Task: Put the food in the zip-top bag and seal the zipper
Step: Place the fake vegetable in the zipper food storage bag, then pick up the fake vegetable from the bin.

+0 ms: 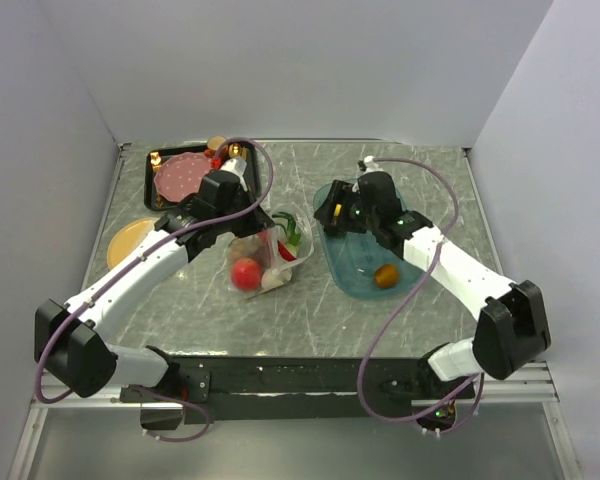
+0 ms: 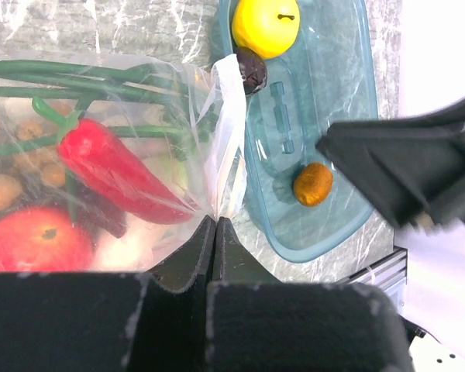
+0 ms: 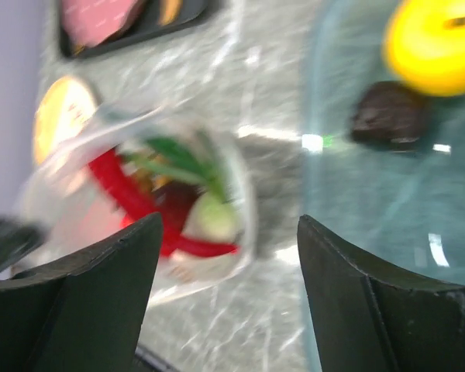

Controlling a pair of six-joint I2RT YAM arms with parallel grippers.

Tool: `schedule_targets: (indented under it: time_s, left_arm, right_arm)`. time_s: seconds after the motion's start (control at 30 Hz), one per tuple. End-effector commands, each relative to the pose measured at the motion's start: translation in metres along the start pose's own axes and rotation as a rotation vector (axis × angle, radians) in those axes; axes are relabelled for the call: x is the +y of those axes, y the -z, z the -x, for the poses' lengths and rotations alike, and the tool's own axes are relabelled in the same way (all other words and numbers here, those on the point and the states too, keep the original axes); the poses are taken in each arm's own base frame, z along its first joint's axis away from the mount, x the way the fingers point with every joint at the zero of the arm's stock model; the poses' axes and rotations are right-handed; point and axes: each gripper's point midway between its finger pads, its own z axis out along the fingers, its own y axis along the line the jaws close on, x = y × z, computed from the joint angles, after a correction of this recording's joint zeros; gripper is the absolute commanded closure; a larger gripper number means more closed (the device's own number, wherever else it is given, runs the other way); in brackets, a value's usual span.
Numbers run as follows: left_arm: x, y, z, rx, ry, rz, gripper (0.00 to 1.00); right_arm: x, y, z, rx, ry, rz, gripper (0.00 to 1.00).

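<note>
The clear zip-top bag (image 1: 263,255) lies mid-table, holding a red apple (image 1: 246,273), a white piece (image 1: 272,281), a red chili (image 2: 112,169) and green leaves (image 1: 295,232). My left gripper (image 2: 215,222) is shut on the bag's edge, where the whitish zipper (image 2: 231,116) folds upward. A yellow round fruit (image 2: 266,23), a dark brown piece (image 2: 250,70) and a small orange fruit (image 2: 313,184) lie in the teal tray (image 2: 337,116). My right gripper (image 3: 231,225) hangs open and holds nothing, between the bag (image 3: 163,194) and the tray (image 3: 387,201), at the tray's left end (image 1: 332,215).
A black tray (image 1: 150,160) at the back left carries a pink dotted plate (image 1: 180,177) and small items. A yellow dish (image 1: 128,240) sits near the left wall. Grey walls close in the table on three sides.
</note>
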Motion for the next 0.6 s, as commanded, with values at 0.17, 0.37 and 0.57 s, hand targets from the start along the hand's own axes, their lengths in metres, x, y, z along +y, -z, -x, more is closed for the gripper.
schedule_targets:
  time_s: [0.17, 0.37, 0.57]
  left_arm:
    - [-0.019, 0.014, 0.014, -0.046, 0.005, -0.073, 0.99]
    - [-0.018, 0.012, 0.013, -0.037, 0.003, -0.068, 0.99]
    - [-0.016, 0.010, 0.012, -0.037, 0.005, -0.060, 0.99]
  right_arm:
    - [-0.085, -0.066, -0.005, 0.118, -0.047, -0.205, 0.14]
    - [-0.100, -0.100, 0.011, 0.090, -0.063, -0.209, 0.12]
    - [-0.105, -0.124, -0.001, 0.172, -0.091, -0.202, 0.17]
